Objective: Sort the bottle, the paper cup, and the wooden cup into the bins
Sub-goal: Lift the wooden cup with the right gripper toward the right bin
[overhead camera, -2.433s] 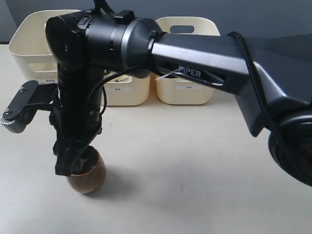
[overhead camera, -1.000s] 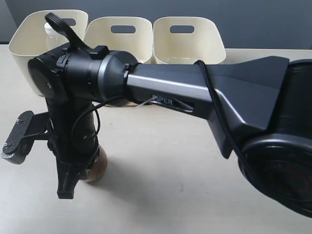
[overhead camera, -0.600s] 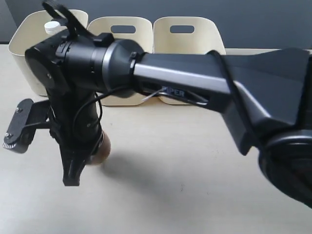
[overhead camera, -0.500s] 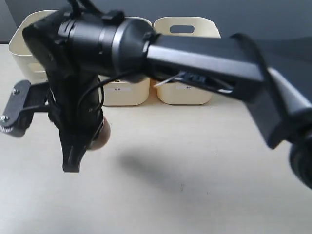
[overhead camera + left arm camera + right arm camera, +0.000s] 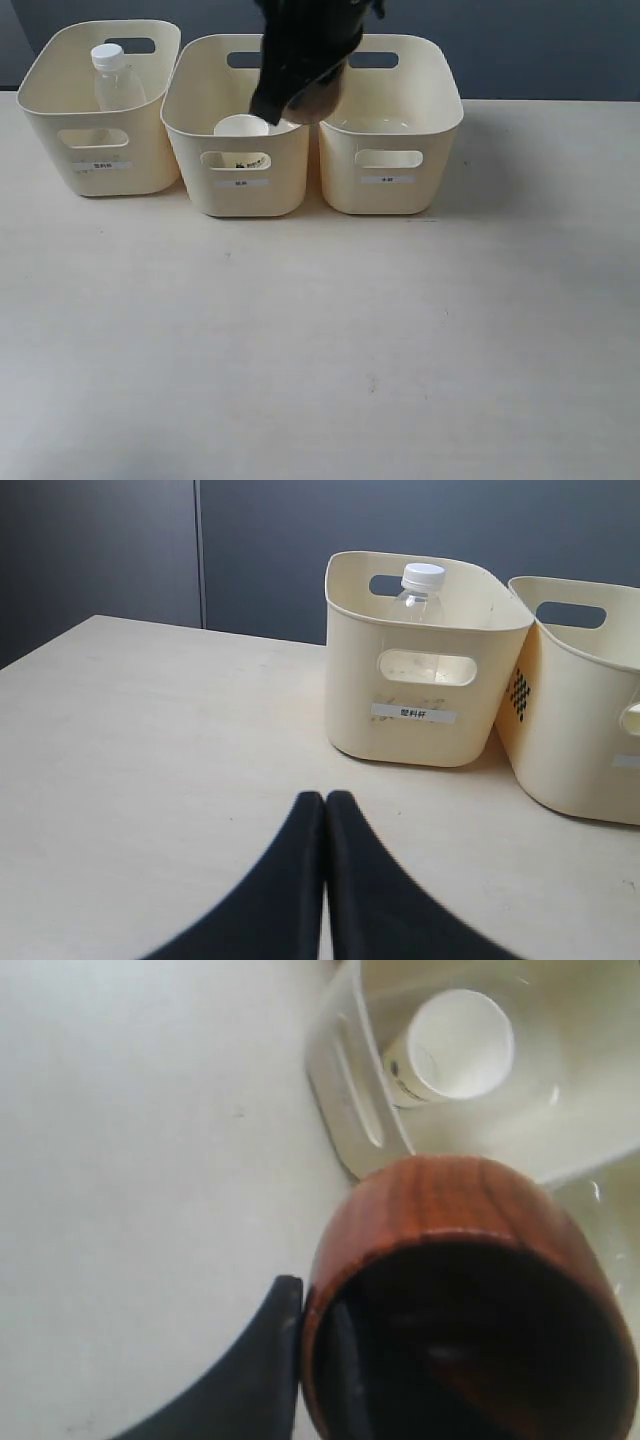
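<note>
From my remote station I see the tabletop (image 5: 300, 350), then the three cream bins (image 5: 388, 120) lined along its far edge. My right gripper (image 5: 300, 70) hangs above the seam between the middle bin (image 5: 240, 190) and the right-hand bin, a dark blur at the top of the exterior view. It pinches the wall of the wooden cup (image 5: 450, 1220), one finger (image 5: 270, 1360) outside the rim and the other inside the dark bowl; the cup is clear of the table and held mouth toward the wrist camera. Directly below and slightly to the side of that gripper, the paper cup (image 5: 455, 1045) stands upright inside the middle bin. The bottle (image 5: 420, 595) stands upright in the left-hand bin (image 5: 425, 700), well ahead of my left gripper (image 5: 325, 810), whose two black fingers are pressed together with nothing between them, low over bare table.
</note>
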Available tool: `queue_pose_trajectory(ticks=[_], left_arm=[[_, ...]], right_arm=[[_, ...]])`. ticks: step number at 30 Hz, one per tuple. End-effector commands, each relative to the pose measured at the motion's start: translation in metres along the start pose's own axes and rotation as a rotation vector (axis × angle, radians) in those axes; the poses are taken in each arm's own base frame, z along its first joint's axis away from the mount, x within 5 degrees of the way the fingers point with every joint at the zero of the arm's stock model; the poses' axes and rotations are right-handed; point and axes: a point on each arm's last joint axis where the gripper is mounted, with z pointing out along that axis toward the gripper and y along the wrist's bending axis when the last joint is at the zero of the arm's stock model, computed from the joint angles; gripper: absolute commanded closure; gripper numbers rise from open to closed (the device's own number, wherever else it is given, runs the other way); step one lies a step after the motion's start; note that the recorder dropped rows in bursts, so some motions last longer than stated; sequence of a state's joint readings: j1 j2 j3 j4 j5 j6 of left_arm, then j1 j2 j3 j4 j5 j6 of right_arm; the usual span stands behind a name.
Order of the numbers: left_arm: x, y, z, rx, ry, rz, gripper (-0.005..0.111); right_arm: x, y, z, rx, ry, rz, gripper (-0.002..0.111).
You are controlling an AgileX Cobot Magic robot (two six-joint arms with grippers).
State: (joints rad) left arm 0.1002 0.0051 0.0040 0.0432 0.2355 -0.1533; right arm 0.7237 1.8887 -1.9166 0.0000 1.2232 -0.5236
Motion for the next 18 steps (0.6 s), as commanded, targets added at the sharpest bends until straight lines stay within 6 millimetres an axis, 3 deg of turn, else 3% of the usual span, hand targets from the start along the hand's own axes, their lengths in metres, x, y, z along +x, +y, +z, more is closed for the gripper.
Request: queue_pose_trajectory(ticks=[1,9,18], left_arm=[[-0.002,0.0,-0.001,0.004,-0.013,0.002,0.107],[-0.002,0.0,-0.001,0.004,-0.013,0.002,0.107],[-0.002,0.0,-0.001,0.004,-0.013,0.002,0.107]], right_arm=[[0.027,-0.041,-0.004,0.044,0.014,0.117,0.109],[0.06,-0.11,0.023,0.042,-0.055,0.3,0.109],[0.059,-0.153,0.083,0.016,-0.05,0.337,0.109]])
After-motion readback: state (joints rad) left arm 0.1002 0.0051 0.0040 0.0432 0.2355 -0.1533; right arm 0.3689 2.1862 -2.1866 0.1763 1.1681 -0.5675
